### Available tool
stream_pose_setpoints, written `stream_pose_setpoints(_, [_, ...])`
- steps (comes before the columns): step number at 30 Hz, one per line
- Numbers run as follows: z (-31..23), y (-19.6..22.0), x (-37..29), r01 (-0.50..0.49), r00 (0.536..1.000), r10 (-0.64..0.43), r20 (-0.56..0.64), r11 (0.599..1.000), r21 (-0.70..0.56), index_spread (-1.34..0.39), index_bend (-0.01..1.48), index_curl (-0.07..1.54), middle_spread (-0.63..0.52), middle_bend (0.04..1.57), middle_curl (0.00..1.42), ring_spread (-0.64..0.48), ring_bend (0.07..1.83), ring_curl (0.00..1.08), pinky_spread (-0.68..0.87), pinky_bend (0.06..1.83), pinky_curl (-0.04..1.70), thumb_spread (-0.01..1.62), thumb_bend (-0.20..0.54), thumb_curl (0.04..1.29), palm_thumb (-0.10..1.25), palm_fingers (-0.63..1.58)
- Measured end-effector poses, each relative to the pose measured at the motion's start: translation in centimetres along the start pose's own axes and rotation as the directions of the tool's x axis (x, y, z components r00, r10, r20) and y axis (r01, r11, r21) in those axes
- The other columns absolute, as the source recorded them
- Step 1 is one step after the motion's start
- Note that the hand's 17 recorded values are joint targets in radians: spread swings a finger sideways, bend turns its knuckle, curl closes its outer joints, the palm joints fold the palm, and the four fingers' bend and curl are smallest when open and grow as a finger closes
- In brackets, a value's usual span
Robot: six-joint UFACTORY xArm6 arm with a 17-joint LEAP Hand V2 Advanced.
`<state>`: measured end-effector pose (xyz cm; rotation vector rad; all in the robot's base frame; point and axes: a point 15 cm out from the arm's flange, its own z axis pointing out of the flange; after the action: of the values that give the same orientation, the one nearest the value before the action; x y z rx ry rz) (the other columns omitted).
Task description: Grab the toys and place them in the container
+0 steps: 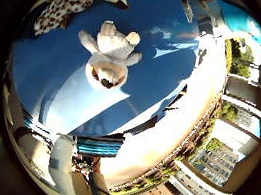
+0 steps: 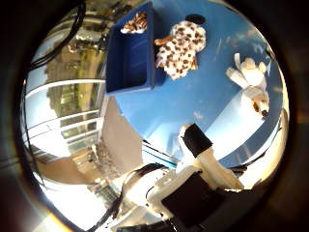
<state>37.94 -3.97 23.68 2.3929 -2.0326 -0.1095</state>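
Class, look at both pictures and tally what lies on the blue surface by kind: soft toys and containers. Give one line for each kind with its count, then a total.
Soft toys: 3 (white plush dog, spotted plush toy, striped plush toy inside the container)
Containers: 1 (blue container)
Total: 4

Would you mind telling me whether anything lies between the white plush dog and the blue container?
Yes: the spotted plush toy lies on the blue cloth beside the container, between it and the white plush dog.
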Motion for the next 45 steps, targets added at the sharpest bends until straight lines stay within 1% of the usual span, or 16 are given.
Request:
stream_pose_setpoints(3, [2.0,-1.3,1.3,-0.008,1.000,0.008,-0.007,1.000,0.018,-0.20,0.17,0.22,0.13,0.17,0.30,0.29,0.37,0.31,0.44,0.63,0.26,1.13,-0.026,0.41,0.60,-0.02])
stream_pose_setpoints(8, [5.0,-1.7,3.3,-0.042,0.999,0.042,-0.002,0.999,0.000,-0.20,0.17,0.23,0.11,0.17,0.30,0.29,0.36,0.31,0.44,0.61,0.25,1.13,-0.026,0.41,0.61,-0.01])
stream_pose_setpoints(13, [7.9,-1.0,5.0,-0.072,0.997,0.072,0.004,0.996,-0.057,-0.20,0.17,0.24,0.11,0.17,0.30,0.28,0.34,0.31,0.43,0.59,0.24,1.13,-0.026,0.41,0.63,-0.01])
stream_pose_setpoints(18, [10.5,-1.1,6.7,-0.097,0.995,0.097,0.003,0.992,-0.077,-0.20,0.17,0.24,0.11,0.16,0.30,0.28,0.33,0.31,0.43,0.58,0.24,1.13,-0.028,0.41,0.63,-0.01])
stream_pose_setpoints(23, [11.7,-0.6,7.5,-0.110,0.994,0.111,0.004,0.988,-0.105,-0.19,0.18,0.25,0.11,0.16,0.29,0.29,0.32,0.31,0.44,0.59,0.24,1.12,-0.027,0.41,0.63,0.00])
stream_pose_setpoints(28, [12.5,-0.3,7.7,-0.116,0.993,0.117,0.003,0.985,-0.127,-0.13,0.18,0.26,0.10,0.18,0.30,0.28,0.32,0.31,0.47,0.64,0.24,1.11,-0.018,0.42,0.67,0.14])
stream_pose_setpoints(31, [13.0,0.1,8.3,-0.119,0.993,0.119,-0.005,0.982,-0.146,-0.09,0.14,0.25,0.06,0.18,0.30,0.29,0.41,0.32,0.49,0.74,0.25,1.09,-0.016,0.43,0.72,0.30])
stream_pose_setpoints(33, [13.2,0.4,8.9,-0.132,0.991,0.133,-0.004,0.980,-0.148,-0.09,0.11,0.23,0.01,0.20,0.31,0.27,0.53,0.35,0.50,0.88,0.28,1.09,-0.018,0.44,0.74,0.50])
stream_pose_setpoints(34, [13.2,0.5,9.1,-0.137,0.990,0.138,-0.004,0.980,-0.147,-0.10,0.11,0.22,0.00,0.21,0.32,0.27,0.57,0.36,0.50,0.91,0.29,1.08,-0.020,0.44,0.74,0.56])
stream_pose_setpoints(35, [13.3,0.6,9.2,-0.137,0.990,0.138,-0.003,0.979,-0.149,-0.13,0.09,0.20,-0.04,0.29,0.35,0.22,0.69,0.41,0.47,0.97,0.32,1.08,-0.020,0.44,0.76,0.72])
stream_pose_setpoints(36, [13.4,0.7,9.4,-0.138,0.990,0.140,0.000,0.979,-0.151,-0.14,0.09,0.19,-0.06,0.32,0.37,0.19,0.75,0.43,0.45,1.02,0.34,1.07,-0.020,0.44,0.77,0.76])
stream_pose_setpoints(37, [13.6,0.9,9.6,-0.142,0.990,0.144,0.002,0.978,-0.154,-0.16,0.08,0.18,-0.08,0.40,0.40,0.19,0.82,0.46,0.44,1.04,0.35,1.07,-0.020,0.45,0.78,0.85])
stream_pose_setpoints(39, [13.8,1.2,10.2,-0.160,0.987,0.162,0.005,0.975,-0.156,-0.23,0.09,0.13,-0.11,0.57,0.48,0.14,1.00,0.53,0.41,1.04,0.38,1.06,-0.018,0.46,0.80,0.91])
stream_pose_setpoints(41, [13.9,1.6,11.0,-0.182,0.983,0.186,0.009,0.971,-0.153,-0.29,0.12,0.08,-0.15,0.73,0.57,0.09,1.16,0.61,0.39,1.11,0.44,1.06,-0.020,0.47,0.82,0.94])
stream_pose_setpoints(42, [13.9,1.8,11.6,-0.199,0.979,0.202,0.010,0.969,-0.145,-0.32,0.13,0.05,-0.17,0.80,0.61,0.07,1.20,0.63,0.38,1.17,0.46,1.05,-0.018,0.48,0.83,0.95])
stream_pose_setpoints(45, [13.6,1.7,14.0,-0.240,0.970,0.241,0.004,0.967,-0.087,-0.41,0.24,0.01,-0.21,0.89,0.69,0.02,1.24,0.68,0.33,1.31,0.53,1.02,-0.010,0.50,0.89,1.03])
